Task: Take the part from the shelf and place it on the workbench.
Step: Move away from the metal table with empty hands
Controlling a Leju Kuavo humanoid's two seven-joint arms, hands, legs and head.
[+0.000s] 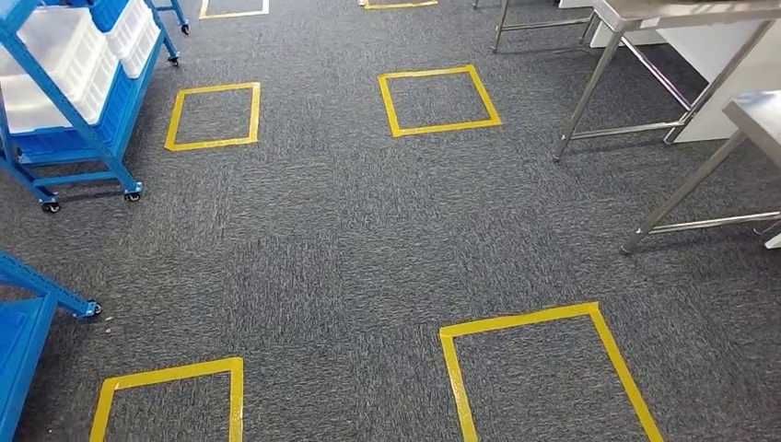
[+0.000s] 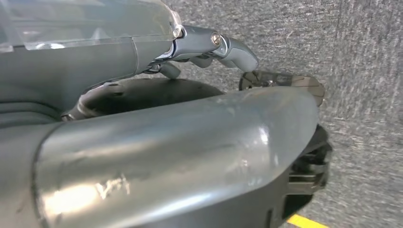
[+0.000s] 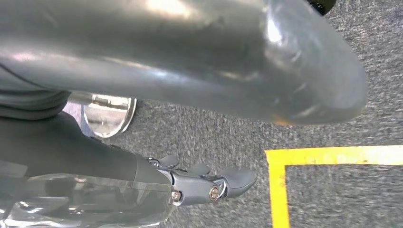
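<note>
A blue wheeled shelf stands at the far left in the head view, with white bins on its levels. Two steel workbenches stand at the far right, the nearer one cut off by the picture's edge. My left hand hangs over grey carpet with its fingers stretched out apart from the thumb, holding nothing. My right hand hangs the same way, its fingers extended and empty, beside a yellow tape corner.
Grey carpet carries several yellow tape squares, among them one by the shelf and one near my feet. A second blue rack juts in at the lower left. Bench legs reach down to the floor on the right.
</note>
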